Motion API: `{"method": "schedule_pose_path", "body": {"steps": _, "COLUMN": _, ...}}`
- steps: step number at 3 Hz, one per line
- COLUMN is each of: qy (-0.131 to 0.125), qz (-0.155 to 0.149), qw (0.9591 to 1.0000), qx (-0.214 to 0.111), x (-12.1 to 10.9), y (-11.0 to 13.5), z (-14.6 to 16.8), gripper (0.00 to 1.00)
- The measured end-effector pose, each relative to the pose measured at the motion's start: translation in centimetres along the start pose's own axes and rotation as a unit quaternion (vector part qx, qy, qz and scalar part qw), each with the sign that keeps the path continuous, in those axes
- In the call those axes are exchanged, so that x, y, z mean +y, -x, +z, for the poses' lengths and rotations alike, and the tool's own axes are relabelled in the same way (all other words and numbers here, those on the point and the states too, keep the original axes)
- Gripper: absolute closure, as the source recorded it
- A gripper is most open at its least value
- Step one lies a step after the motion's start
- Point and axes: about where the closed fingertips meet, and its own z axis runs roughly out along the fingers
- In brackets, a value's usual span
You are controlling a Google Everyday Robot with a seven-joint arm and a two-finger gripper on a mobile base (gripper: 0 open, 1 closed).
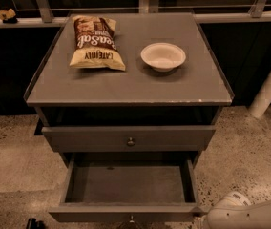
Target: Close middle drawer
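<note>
The middle drawer (126, 185) is seen pulled far out of the grey cabinet (126, 87), its flat front (121, 213) lying along the bottom edge of the view with the small knob (130, 219) cut off there. Its shallow grey inside is shown plainly, and only a small dark speck (110, 167) is seen on its floor near the back. Above it, the top drawer (128, 138) is set slightly forward of the cabinet's frame.

The gripper (211, 216) is found low at the right, at the end of a white arm (255, 213), just beside the right front corner of the middle drawer; whether it is open or closed cannot be told. Bare speckled floor (11, 161) is left on both sides of the cabinet, and a white post (269, 85) stands to the right.

On the cabinet top, a chip bag (96, 42) is laid flat at the left and a white bowl (163, 56) is set apart from it at the right.
</note>
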Motion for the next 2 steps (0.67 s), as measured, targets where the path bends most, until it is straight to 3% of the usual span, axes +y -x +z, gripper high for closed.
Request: {"method": "schedule_pose_path", "body": {"steps": 2, "qy": -0.012, "qz": 0.029, "qw": 0.999, "qx": -0.031, "x": -4.2, "y": 1.9, "z": 1.2, "gripper": 0.0}}
